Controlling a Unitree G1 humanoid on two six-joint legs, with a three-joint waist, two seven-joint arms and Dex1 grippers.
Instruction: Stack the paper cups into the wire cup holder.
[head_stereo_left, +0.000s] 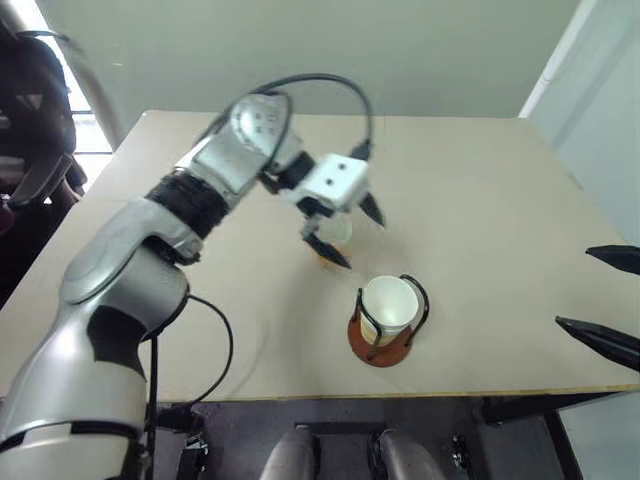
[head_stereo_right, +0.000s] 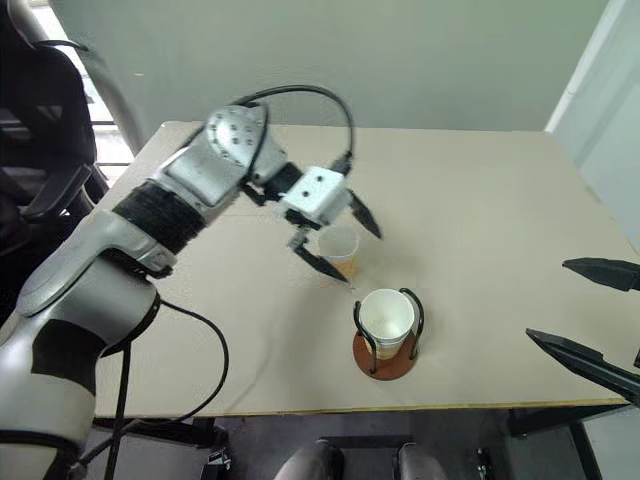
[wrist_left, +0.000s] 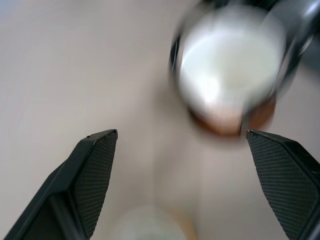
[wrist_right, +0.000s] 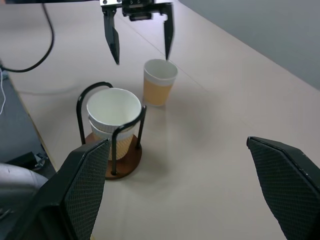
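Observation:
The wire cup holder (head_stereo_left: 380, 345) stands near the table's front edge, its rust-brown base under black loops. Two paper cups (wrist_right: 114, 111) sit nested inside it. A third paper cup (wrist_right: 159, 82) stands upright on the table just behind the holder. My left gripper (head_stereo_left: 364, 245) hovers open over this loose cup, fingertips well above its rim, not touching it. In the left wrist view the holder is at the upper right, with the loose cup's rim (wrist_left: 150, 225) low between the open fingers. My right gripper (head_stereo_right: 547, 300) waits open and empty at the right.
The tan table (head_stereo_left: 480, 200) has open surface to the right and behind the cups. A black cable (head_stereo_left: 215, 350) hangs from my left arm over the front left of the table. A dark chair (head_stereo_right: 40, 120) stands off the table's left side.

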